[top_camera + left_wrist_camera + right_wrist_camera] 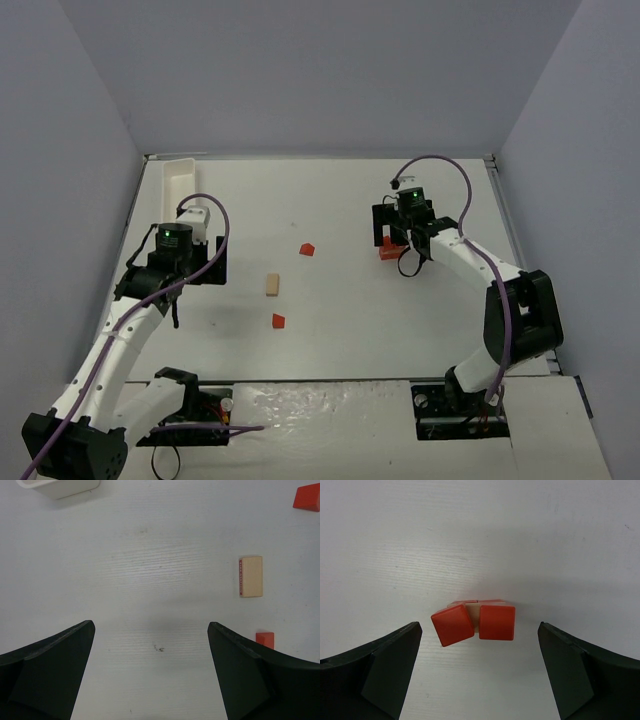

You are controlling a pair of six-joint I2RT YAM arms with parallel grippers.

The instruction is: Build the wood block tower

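Right jaws gape, clear of the small red-and-tan wooden block tower [472, 621] between them; left jaws gape too. Loose: two red wooden blocks [307, 249], one tan wooden block [272, 285].

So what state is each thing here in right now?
Left gripper: open, holding nothing.
Right gripper: open, straddling the tower, not touching it.
Wood block tower: standing, its top left red cube twisted askew.
Tan block: lying flat, loose.
Far red block: loose.
Near red block: loose.
White tray: upright.
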